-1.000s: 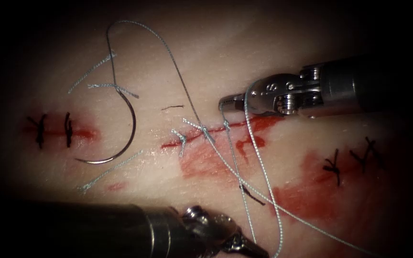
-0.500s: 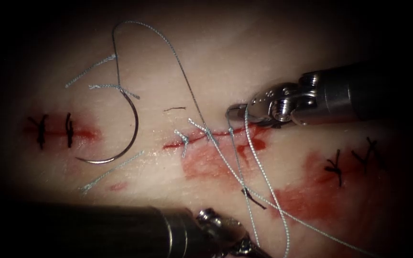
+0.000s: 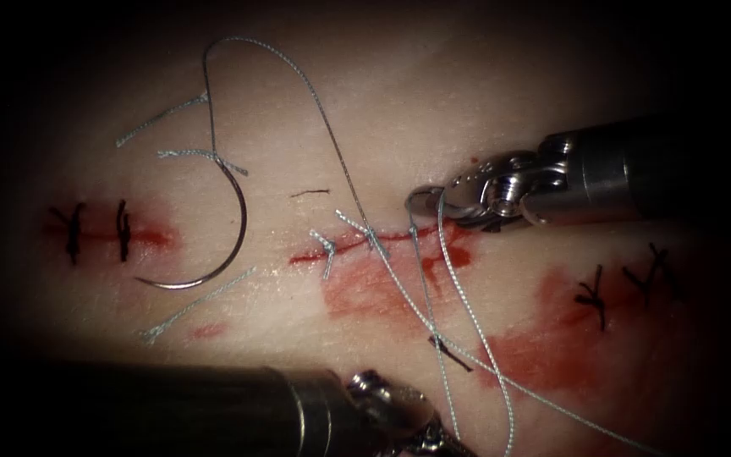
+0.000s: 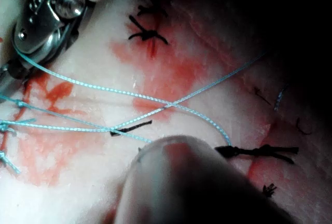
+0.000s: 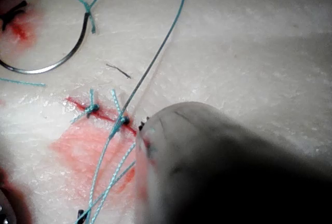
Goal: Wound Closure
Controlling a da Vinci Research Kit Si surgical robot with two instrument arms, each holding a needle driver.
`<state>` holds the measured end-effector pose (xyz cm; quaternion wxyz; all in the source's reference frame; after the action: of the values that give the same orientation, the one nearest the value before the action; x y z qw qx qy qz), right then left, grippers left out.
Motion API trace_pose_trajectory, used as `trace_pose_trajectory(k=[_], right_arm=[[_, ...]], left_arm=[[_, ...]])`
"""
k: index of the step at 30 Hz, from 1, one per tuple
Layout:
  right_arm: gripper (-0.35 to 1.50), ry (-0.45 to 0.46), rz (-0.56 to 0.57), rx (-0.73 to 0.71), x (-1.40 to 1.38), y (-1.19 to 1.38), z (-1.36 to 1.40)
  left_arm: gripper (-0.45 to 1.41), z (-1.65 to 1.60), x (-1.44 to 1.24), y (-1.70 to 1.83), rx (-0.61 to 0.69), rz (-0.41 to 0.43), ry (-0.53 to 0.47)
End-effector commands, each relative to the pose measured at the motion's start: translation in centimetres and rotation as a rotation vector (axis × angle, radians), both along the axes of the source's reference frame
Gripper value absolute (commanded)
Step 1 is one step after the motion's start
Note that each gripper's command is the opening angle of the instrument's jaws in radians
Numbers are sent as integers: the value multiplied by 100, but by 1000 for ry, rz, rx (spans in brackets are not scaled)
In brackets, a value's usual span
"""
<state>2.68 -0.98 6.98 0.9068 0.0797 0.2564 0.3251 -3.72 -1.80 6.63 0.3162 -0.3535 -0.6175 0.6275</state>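
Steel needle [image 3: 213, 245], curved, lies free on the tissue [image 3: 399, 101] well to the left of the open part of the cut [image 3: 357, 244]; neither tool holds it and it is not in the tissue. Its curve bows toward the cut, its point rests low and left, and its swaged end sits uppermost, where the thread [image 3: 298, 76] leaves it, arcs upward and descends to the cut.

The right tool [image 3: 423, 201] lies with its tip at the upper edge of the cut, at the right end of the tied stitches [image 3: 370, 237]. Its jaws are pressed together on the thread, which loops around the tip; two strands [image 3: 458, 296] run down from there toward the lower edge of the endoscope view. The tip has moved slightly right and the loop around it has drawn closer over the last second.

The left tool [image 3: 420, 436] sits at the lower edge of the endoscope view, below the cut. Whether its jaws are spread or closed cannot be told; the strands pass close beside it.

Red fluid [image 3: 365, 292] stains the tissue below the cut. Cut ends of thread [image 3: 192, 305] lie near the needle.

The needle lies closer to the left tool's side of the field, well apart from both tips.
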Motion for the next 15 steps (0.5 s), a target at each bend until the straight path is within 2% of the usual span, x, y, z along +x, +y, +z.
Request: trace_pose_trajectory(k=[1,15], right_arm=[[-35,3,-10,-6,7,5,2],[-35,22,-29,8,7,5,1]], left_arm=[[-45,3,-4,-6,11,2,2],[-45,-1,-2,-11,17,23,-4]])
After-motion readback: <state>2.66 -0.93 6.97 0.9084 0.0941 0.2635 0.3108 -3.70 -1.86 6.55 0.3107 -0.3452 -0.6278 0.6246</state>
